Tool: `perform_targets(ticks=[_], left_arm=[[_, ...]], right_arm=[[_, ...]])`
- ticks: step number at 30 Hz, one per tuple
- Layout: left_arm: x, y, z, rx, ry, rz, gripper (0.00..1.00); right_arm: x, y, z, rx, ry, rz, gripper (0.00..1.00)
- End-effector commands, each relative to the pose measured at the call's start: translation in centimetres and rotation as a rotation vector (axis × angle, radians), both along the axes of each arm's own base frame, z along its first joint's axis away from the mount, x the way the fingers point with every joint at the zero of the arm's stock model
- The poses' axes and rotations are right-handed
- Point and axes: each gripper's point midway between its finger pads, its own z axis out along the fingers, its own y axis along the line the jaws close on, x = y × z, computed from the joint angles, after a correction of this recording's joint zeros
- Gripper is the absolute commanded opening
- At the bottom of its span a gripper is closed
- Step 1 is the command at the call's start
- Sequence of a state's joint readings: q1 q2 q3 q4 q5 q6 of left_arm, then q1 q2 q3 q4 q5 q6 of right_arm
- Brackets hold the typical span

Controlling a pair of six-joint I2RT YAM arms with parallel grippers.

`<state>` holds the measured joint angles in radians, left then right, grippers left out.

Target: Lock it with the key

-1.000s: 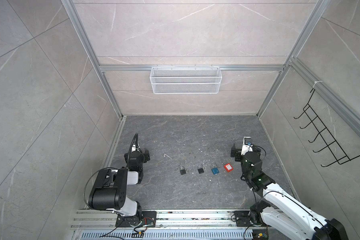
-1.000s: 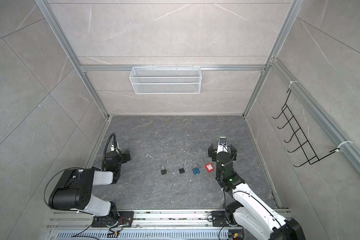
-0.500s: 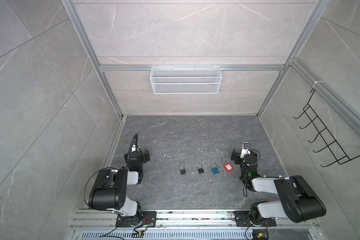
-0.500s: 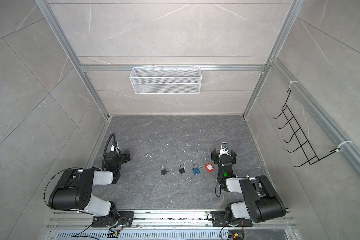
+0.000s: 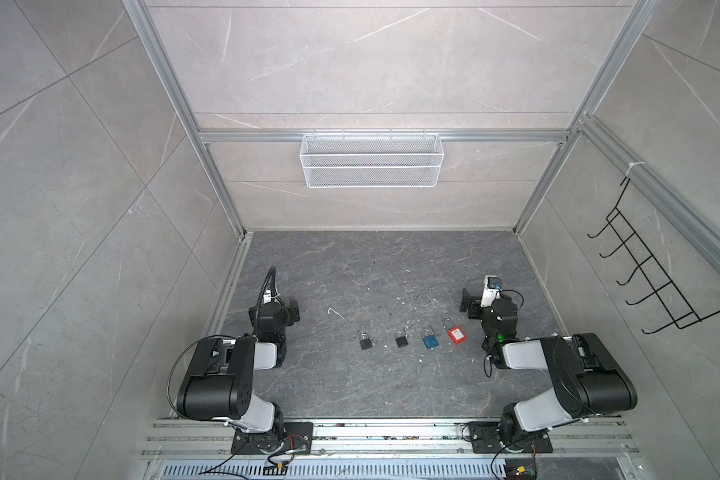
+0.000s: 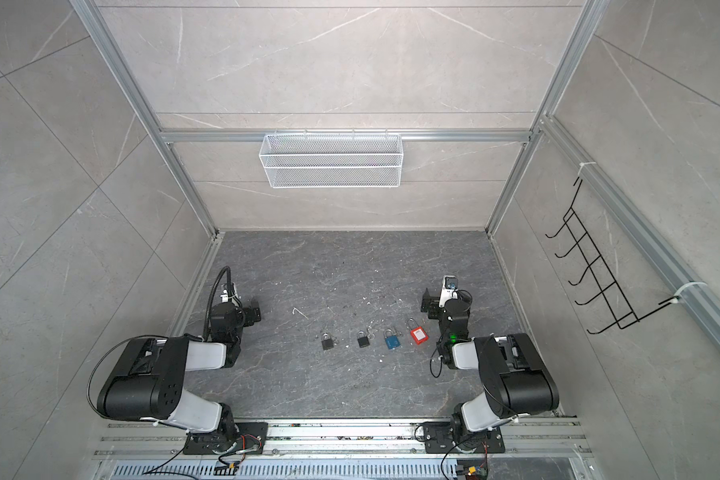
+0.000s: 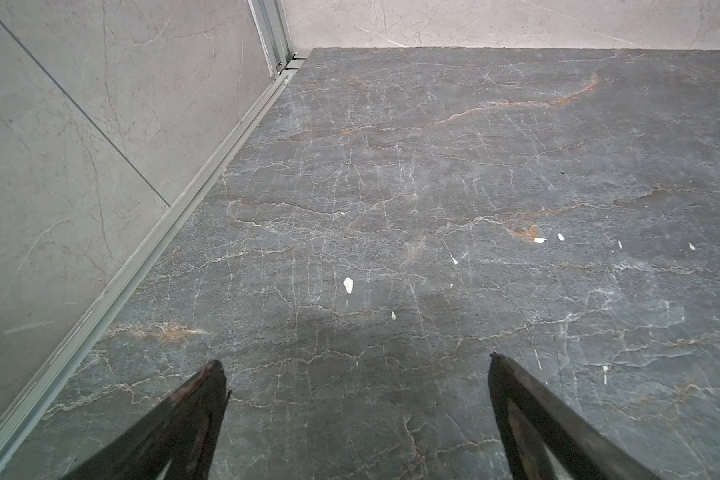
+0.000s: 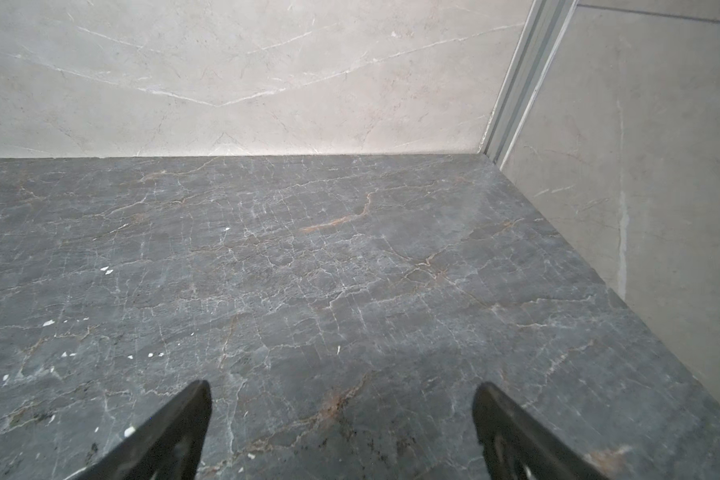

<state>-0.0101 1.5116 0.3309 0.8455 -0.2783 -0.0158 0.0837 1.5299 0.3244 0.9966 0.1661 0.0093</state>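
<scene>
Seeing left hand point(image 7: 355, 360), right hand point(image 8: 341, 385) released, empty. Guessing padlocks point(image 5: 401, 340) small, rigid, slick; leaning toward pinching flat body.

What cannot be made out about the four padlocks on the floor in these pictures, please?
Keys: too small in both top views to tell if any lies by the blue padlock.
Locked or open: likewise too small.
Red padlock label: too small to read.
Wrist views: padlocks outside both frames; only floor shows.
</scene>
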Motion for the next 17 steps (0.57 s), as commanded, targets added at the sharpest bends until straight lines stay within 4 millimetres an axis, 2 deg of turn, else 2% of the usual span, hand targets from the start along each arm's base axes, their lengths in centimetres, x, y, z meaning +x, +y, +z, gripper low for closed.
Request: perform_targets(ticks=[1, 17], left_arm=[[0.72, 0.11, 1.56, -0.014, -0.058, 0.004, 1.00], [0.69, 0.14, 1.50, -0.014, -0.056, 0.005, 1.00]], right_arm=[[0.03, 0.33, -0.47, 0.028, 0.027, 0.012, 1.00], [0.28, 0.27, -0.57, 0.044, 0.038, 0.029, 1.00]])
